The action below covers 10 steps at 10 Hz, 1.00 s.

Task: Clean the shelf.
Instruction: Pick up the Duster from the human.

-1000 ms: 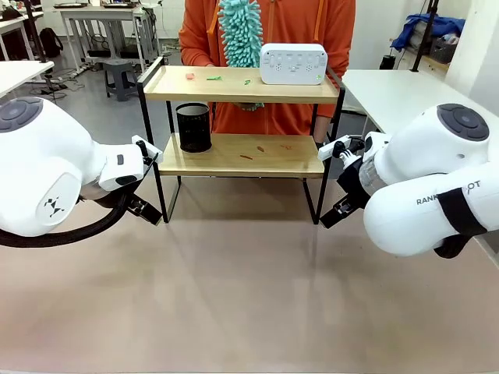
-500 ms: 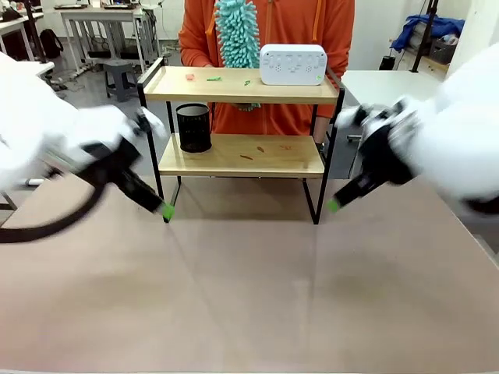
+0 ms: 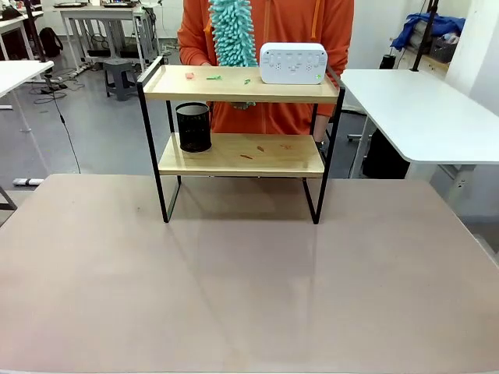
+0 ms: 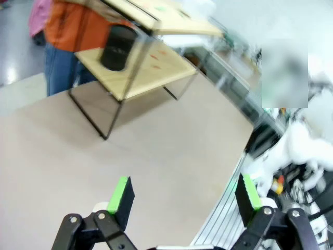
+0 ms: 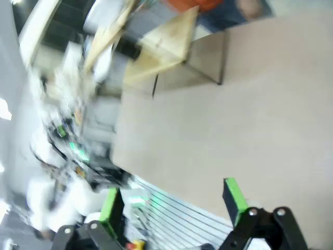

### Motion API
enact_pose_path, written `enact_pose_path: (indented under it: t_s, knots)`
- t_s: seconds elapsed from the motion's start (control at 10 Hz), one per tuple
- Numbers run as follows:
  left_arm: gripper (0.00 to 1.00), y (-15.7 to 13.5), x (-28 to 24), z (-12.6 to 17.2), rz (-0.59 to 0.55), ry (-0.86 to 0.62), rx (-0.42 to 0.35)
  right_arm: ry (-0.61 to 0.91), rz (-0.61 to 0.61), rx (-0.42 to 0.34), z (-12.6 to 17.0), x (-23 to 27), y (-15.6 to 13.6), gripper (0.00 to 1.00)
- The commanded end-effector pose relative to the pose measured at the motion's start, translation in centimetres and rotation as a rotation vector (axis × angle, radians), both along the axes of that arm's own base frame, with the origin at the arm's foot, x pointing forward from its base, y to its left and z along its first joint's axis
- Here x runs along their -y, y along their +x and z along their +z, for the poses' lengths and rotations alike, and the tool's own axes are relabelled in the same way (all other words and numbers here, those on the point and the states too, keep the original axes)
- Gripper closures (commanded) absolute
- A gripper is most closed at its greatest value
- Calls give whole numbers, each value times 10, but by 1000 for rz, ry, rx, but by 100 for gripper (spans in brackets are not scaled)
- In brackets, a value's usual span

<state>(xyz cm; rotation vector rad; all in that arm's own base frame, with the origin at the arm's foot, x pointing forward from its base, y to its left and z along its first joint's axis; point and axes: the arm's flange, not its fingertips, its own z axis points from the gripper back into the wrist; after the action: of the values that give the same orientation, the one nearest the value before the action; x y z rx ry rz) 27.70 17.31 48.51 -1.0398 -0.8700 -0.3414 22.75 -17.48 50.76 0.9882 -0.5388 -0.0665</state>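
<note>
Both arms backed off: left gripper and right gripper gaping, empty, shelf well ahead, likely clearing way for the duster.

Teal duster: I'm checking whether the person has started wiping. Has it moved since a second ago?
Yes. The teal duster has shifted slightly left, away from the white box on the shelf.

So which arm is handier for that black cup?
Probably the left: the black cup stands at the left end of the shelf, on its lower board, and the left gripper, open, faces it. The right gripper is open too.
</note>
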Motion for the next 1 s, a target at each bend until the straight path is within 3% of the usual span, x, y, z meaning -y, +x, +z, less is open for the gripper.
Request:
enact_pose_path:
  t_s: [0.0,0.1,0.2,0.3,0.9]
  knots:
    - [0,-23,15,-103,88,-243,-35,467,-302,-167,-119,17,30,0]
    - [0,-15,6,-123,123,-314,-112,495,-398,-214,-157,21,37,0]
    - [0,3,14,-124,200,-279,-268,129,-102,-88,-52,42,-3,0]
    - [0,-16,-57,-77,133,-232,-94,129,-102,-88,-52,42,-3,0]
    - [0,-16,-57,-77,133,-232,-94,129,-102,-88,-52,42,-3,0]
